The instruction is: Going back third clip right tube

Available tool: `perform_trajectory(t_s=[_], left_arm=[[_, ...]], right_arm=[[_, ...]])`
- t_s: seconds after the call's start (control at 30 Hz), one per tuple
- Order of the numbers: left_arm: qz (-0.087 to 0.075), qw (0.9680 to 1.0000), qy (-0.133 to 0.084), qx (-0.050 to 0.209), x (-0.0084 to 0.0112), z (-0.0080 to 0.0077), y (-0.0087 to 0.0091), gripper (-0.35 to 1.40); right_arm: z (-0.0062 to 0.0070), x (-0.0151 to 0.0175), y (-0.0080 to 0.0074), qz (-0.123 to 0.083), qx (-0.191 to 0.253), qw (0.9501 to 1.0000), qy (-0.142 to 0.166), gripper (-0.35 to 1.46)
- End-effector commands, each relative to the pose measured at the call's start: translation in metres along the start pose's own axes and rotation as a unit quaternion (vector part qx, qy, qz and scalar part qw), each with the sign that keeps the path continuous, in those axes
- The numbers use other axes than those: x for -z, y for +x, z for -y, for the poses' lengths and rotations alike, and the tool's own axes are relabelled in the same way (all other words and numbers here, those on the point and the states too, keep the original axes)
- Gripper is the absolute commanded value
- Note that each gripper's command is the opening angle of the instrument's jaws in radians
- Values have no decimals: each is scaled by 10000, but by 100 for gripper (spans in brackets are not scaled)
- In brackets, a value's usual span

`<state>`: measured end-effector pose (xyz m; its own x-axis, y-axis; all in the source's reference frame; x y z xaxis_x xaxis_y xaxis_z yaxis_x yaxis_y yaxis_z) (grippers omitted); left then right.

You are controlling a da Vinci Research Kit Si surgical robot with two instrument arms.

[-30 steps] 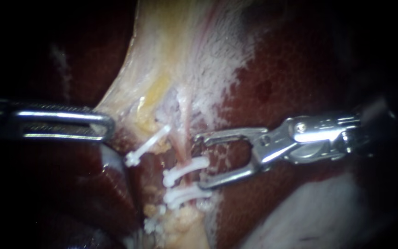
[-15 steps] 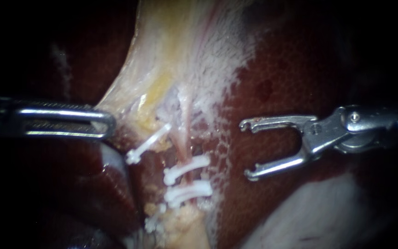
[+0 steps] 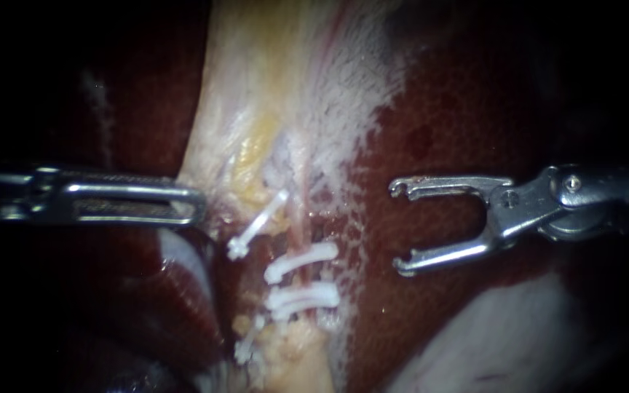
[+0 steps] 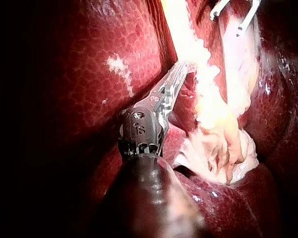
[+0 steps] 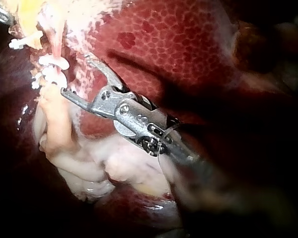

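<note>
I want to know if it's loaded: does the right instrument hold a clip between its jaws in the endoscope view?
No, the right instrument has its jaws open and empty over the liver, clear of the white clips.

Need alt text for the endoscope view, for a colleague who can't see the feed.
My right instrument, open and empty, hangs over the dark red liver, apart from the white clips that cross a pale tube at centre. My left instrument meets the pale tissue on the clips' other side.

Silvery slotted left instrument point(image 3: 196, 205), screw-hinged right instrument point(image 3: 397, 227)
</note>
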<state>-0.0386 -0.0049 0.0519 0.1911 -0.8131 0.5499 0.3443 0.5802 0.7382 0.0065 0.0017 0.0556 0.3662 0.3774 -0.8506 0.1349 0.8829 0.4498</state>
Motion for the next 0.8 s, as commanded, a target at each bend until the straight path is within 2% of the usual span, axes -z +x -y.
perform_trajectory(t_s=[0.03,0.8], left_arm=[[-12,10000,16,23,-2,0,1,-35],[-46,10000,68,14,-5,7,3,-35]], right_arm=[[1,-1,0,1,0,10000,6,60],[5,-3,2,0,1,10000,33,60]])
